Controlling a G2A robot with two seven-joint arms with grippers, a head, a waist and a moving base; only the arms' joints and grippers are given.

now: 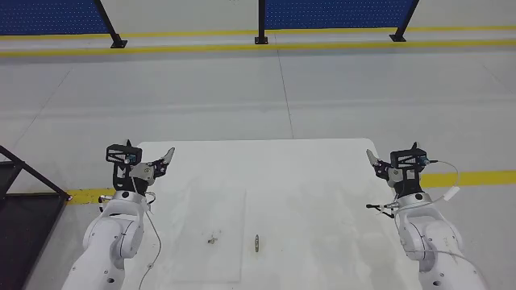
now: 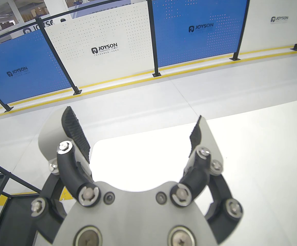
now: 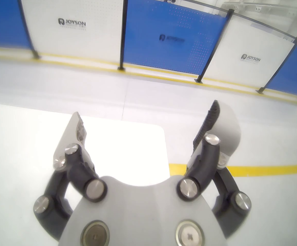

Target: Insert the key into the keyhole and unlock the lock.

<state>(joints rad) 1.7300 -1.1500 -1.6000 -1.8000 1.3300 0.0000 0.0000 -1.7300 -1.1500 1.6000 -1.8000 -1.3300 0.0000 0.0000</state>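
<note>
Left gripper (image 2: 134, 119) and right gripper (image 3: 145, 111): both released, empty, at the surface's (image 1: 322, 193) far corners. Item A (image 1: 211, 239) and item B (image 1: 256, 242) lie near the front-centre; which is the key cannot be told. Recommended: identify the key, then grasp its head squarely.

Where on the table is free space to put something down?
Free: the far half of the table, between the left claw and the right claw. Less room at the near middle, where one small item and a second item lie.
</note>
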